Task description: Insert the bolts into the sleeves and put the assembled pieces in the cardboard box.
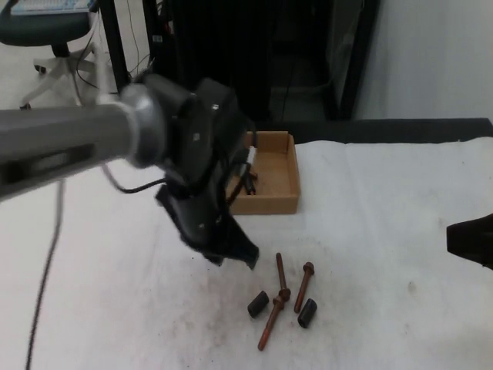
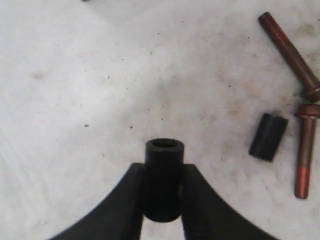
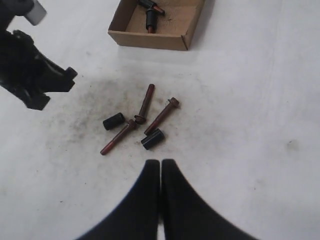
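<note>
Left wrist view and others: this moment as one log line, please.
left pincer: shut on sleeve | right pincer: shut, empty | bench: three bolts, two loose sleeves | cardboard box: assembled pieces inside

Each sleeve [image 2: 163,165] is black, each bolt [image 2: 305,155] reddish copper. The box [image 3: 150,39] is tan, and the white bench [image 3: 250,100] carries a dark grey smudge [image 3: 95,95] and black specks
</note>
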Robot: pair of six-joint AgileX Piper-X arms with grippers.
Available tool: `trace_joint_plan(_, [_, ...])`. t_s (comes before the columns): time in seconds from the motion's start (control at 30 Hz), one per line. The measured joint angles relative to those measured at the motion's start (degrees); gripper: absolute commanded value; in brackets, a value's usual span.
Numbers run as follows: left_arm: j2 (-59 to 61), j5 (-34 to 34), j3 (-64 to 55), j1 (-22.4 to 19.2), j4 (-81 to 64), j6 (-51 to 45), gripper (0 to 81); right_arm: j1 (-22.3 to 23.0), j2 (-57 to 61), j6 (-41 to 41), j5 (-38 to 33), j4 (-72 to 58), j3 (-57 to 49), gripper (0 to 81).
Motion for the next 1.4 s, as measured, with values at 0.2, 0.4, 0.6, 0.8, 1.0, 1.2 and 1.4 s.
trace_joint_plan(0.2, [-22.48, 3.15, 19.2, 0.0, -10.64, -1.12, 0.2, 4.15, 6.51, -1.36, -0.95, -1.82, 0.0, 0.8])
trace_joint_plan(0.4, [-38.01, 16.49, 35.48, 0.0, -23.98, 10.11, 0.2, 8.48, 17.23, -1.47, -1.08, -7.6, -1.23, 0.8])
trace_joint_plan(0.6, [-37.95, 16.2, 34.66, 0.0, -19.34, 25.33, 0.2, 9.63, 23.22, -1.47, -3.19, -8.65, -3.66, 0.8])
trace_joint_plan(0.8, [-26.78, 11.8, 27.7, 0.0, -8.67, 50.82, 0.2, 9.63, 23.39, -1.47, -4.13, -9.61, -4.38, 0.8])
trace_joint_plan(1.0, [-10.18, 7.37, 21.56, 0.0, -5.9, 58.58, 0.2, 9.63, 23.39, -1.47, -4.19, -9.76, -4.49, 0.8])
trace_joint_plan(1.2, [-0.28, 1.06, 9.0, 0.0, -5.99, 65.18, 0.2, 9.63, 22.76, -1.47, -4.27, -9.84, -4.62, 0.8])
trace_joint_plan(1.4, [3.44, 0.91, 5.25, 0.0, -6.16, 66.87, 0.2, 9.63, 22.31, -1.47, -4.27, -9.84, -4.62, 0.8])
